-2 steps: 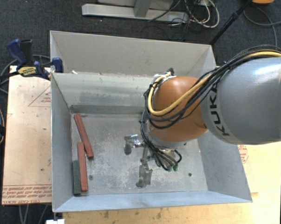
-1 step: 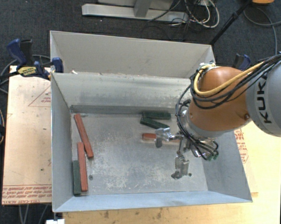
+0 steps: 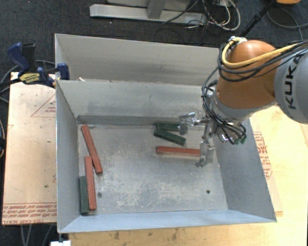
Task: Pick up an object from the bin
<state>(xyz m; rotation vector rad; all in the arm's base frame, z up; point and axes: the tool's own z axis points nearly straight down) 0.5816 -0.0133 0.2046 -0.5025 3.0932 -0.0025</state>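
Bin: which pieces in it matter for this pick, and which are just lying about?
Likely in play:
- hand
- middle red stick, its right end at the hand
- pair of dark green sticks, just behind it

Lying about, far left:
- slanted red stick
- straight red stick
- lone dark green stick

The grey metal bin (image 3: 141,185) carries a slanted red stick (image 3: 91,149), a lower red stick (image 3: 90,183) and a dark green stick (image 3: 83,196) at left. A central red stick (image 3: 177,151) and a dark green pair (image 3: 170,133) lie right of centre.
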